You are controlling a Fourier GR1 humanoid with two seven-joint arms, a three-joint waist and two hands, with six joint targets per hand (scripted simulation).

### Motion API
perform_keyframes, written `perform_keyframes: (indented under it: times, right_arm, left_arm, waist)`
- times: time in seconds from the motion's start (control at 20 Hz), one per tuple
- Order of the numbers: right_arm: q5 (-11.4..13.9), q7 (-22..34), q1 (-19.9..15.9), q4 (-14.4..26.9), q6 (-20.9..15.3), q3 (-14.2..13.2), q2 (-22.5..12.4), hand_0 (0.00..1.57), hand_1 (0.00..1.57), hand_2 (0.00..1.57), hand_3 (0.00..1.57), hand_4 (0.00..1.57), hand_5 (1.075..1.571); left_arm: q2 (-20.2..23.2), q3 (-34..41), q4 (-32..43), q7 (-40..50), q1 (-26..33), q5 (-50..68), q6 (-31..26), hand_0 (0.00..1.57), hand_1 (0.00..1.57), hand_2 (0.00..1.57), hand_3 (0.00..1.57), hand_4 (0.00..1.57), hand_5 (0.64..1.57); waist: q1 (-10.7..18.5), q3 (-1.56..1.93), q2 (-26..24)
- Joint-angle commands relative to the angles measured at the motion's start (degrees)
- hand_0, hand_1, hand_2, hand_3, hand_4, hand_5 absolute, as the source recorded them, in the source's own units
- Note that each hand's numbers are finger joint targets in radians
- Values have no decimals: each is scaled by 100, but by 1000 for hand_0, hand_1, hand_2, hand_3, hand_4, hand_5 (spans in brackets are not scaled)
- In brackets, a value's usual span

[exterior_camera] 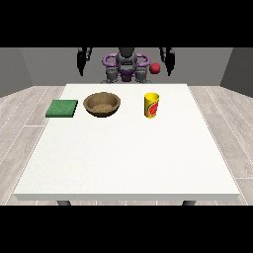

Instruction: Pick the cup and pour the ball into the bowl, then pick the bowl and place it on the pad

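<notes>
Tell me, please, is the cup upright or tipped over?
Upright: the cup stands on its base on the table, open rim facing up.

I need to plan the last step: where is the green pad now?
In the front view the pad lies on the table at the far left, just left of the bowl.

Even, bright overhead light; soft shadow under bowl (102, 104) and cup (151, 105); no glare on table (128, 163).

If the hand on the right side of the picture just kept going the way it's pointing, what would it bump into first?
The hand at the view's right hangs pointing downward beyond the table's far edge. Going straight down, it seems to pass behind that edge, meeting nothing visible. The cup lies nearer the camera, off that line; depth is hard to judge.
</notes>
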Motion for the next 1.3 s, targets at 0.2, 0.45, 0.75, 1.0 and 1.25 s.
perform_keyframes:
  times: [0.2,0.45,0.75,1.0,1.25]
  right_arm:
    - [-22,545,-95,-552,55,-97,-295,0,0,0,305,1058,1571]
    - [-389,1781,-739,-1338,-834,1002,506,0,0,0,0,846,1570]
    - [-88,2904,-797,-1488,-2832,2677,521,0,0,0,0,576,1568]
    - [496,2970,-2276,-1449,-2627,2404,524,0,0,0,0,296,1569]
    - [281,2120,-2659,-1172,-2198,1729,283,0,0,0,0,0,1569]
  left_arm:
    - [211,27,-552,547,-160,24,-17,0,0,0,0,0,1535]
    - [-326,302,-950,1844,-699,1145,166,0,0,0,0,0,1537]
    - [-155,281,-1529,2498,-114,1623,99,0,0,0,0,0,1544]
    - [-236,108,-1421,1578,-645,1180,19,0,0,0,0,0,1518]
    - [288,876,-1135,1108,-1803,1449,-236,0,0,0,0,0,1512]
  waist:
    - [-34,126,-1421]
    - [62,163,-2541]
    - [227,172,-2599]
    - [-84,173,-1146]
    - [-109,176,437]
